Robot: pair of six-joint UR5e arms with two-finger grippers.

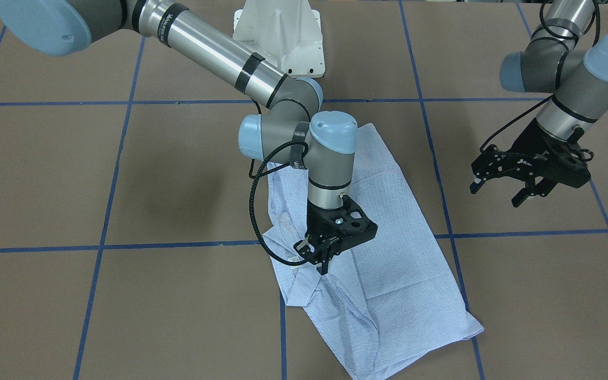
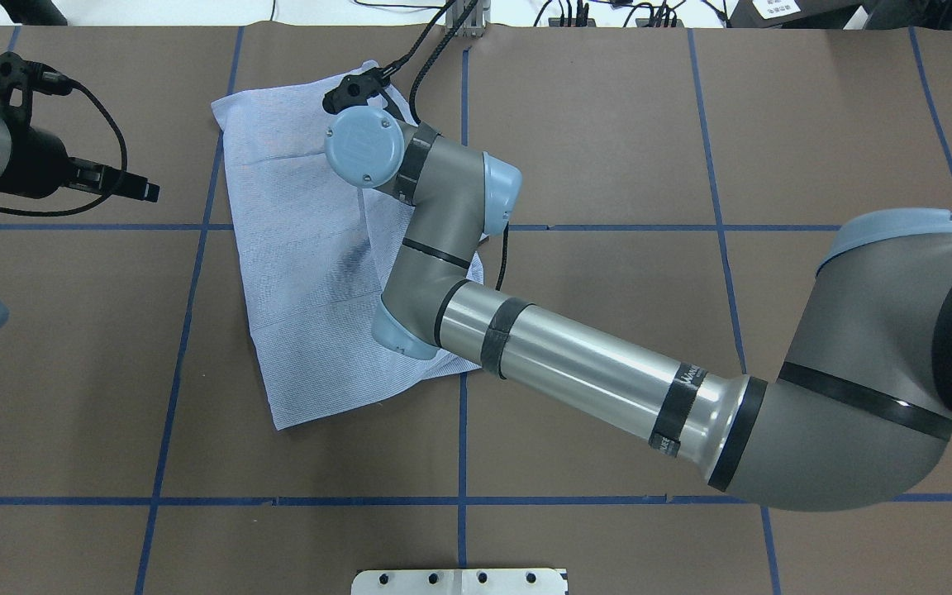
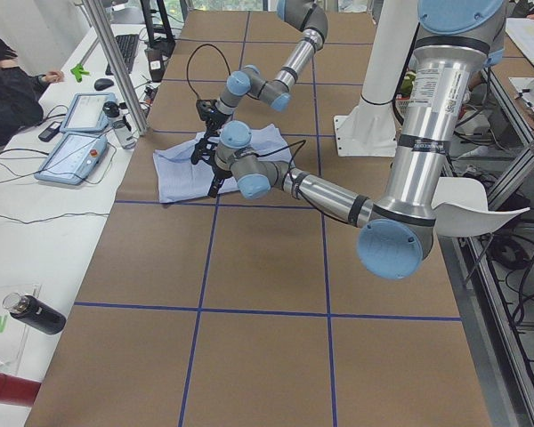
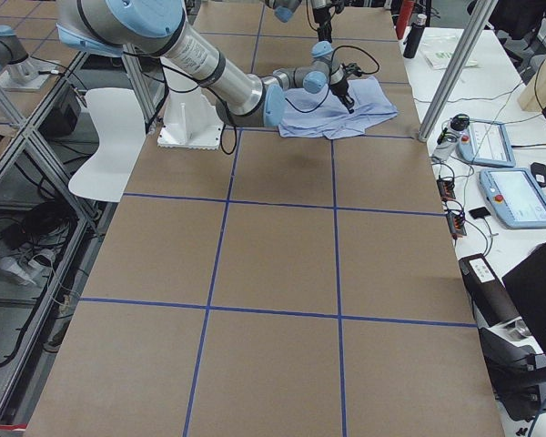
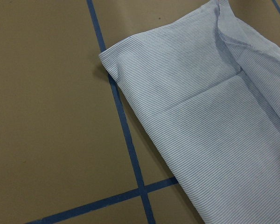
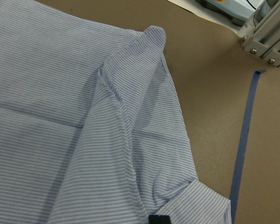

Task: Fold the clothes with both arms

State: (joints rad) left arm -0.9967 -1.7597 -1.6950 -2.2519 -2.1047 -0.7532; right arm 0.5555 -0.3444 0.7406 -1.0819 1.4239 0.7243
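Note:
The light blue striped shirt (image 1: 404, 248) (image 2: 302, 248) lies partly folded on the brown table, left of the robot's centre. My right arm reaches across over it. The right gripper (image 1: 323, 266) (image 2: 352, 89) points down at the shirt's far edge, shut on a pinch of cloth. In the right wrist view a ridge of fabric (image 6: 116, 107) rises toward the closed fingertips (image 6: 158, 218). My left gripper (image 1: 496, 192) (image 2: 144, 191) hangs open in the air beside the shirt, holding nothing. The left wrist view shows only a shirt corner (image 5: 130, 51) on the table.
Blue tape lines (image 1: 188, 244) divide the brown table into squares. The white pedestal base (image 1: 283, 37) stands at the robot's side. An operators' desk with control tablets (image 3: 71, 147) (image 4: 519, 196) runs along the far edge, with a person (image 3: 4, 80) seated there.

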